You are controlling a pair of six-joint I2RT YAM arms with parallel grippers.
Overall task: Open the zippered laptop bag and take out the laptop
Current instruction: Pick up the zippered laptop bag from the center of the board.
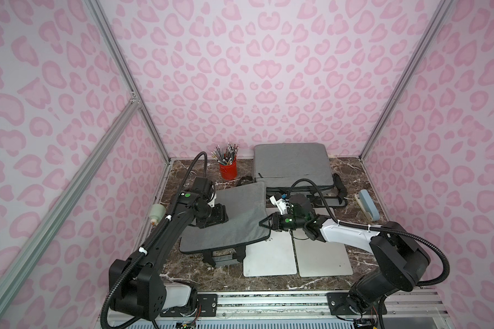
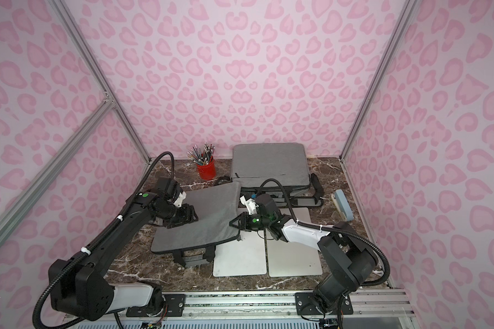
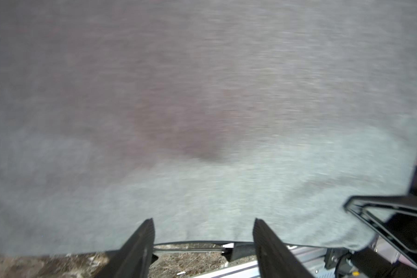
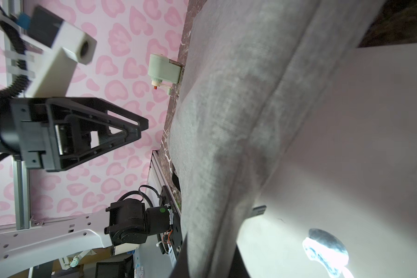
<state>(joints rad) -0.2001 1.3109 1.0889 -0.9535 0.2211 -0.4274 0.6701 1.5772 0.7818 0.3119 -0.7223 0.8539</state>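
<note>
Grey laptop bag (image 1: 228, 219) raised, silver laptops (image 1: 271, 256) beneath

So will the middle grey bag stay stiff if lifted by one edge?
Probably floppy: the grey bag creases near the right end effector pinching its edge. Likely light, as it looks thin. Woven fabric should resist slipping.

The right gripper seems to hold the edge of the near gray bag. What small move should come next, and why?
Probably lift that edge slightly with the right gripper. It looks shut on the bag there, the left gripper hangs open over the cloth, and the bag's corner overlaps a silver laptop. The zipper's state is not visible.
</note>
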